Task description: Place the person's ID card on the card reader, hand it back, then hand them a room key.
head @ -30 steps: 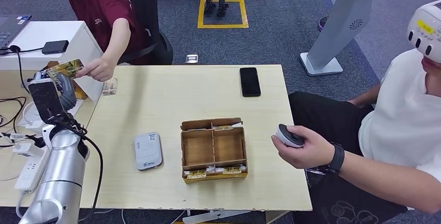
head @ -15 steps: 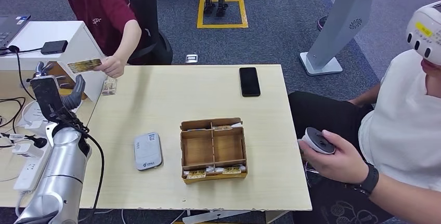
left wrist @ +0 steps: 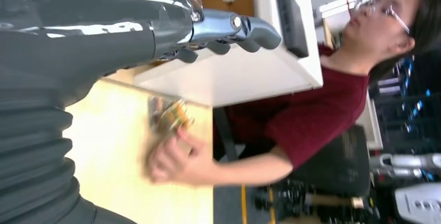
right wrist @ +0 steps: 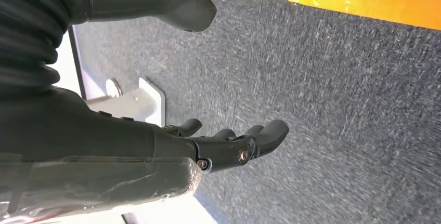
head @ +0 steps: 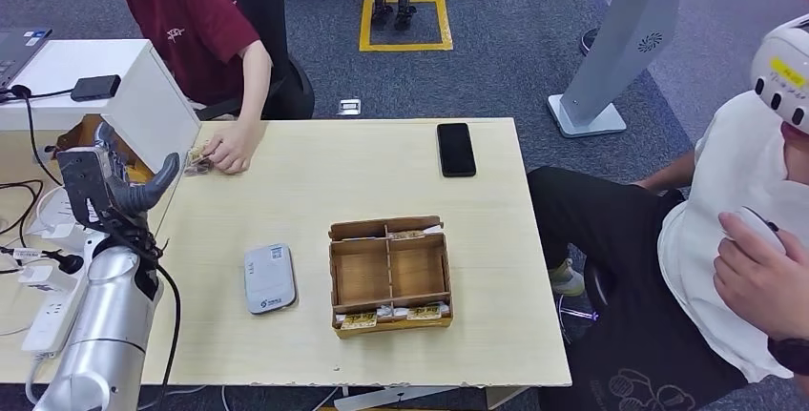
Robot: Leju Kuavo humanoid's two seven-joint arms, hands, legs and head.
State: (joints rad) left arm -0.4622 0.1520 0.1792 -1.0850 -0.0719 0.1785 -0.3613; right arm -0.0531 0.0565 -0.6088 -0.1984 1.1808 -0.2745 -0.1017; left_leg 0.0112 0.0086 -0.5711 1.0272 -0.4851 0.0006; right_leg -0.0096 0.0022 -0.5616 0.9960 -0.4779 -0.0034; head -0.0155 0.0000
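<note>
Silver-armed, the left hand (head: 119,182) now hangs open and empty, since the person's hand (head: 227,152) has taken the ID card (head: 197,156) back to the table (head: 382,173)'s far corner, leaving the room key handover.

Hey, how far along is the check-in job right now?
Looks done: the ID card is back with the person, whose hand rests on it at the table's far left corner. In hand: nothing; the left hand is raised and empty. Left: taking a room key from the wooden organizer box and handing it over.
</note>
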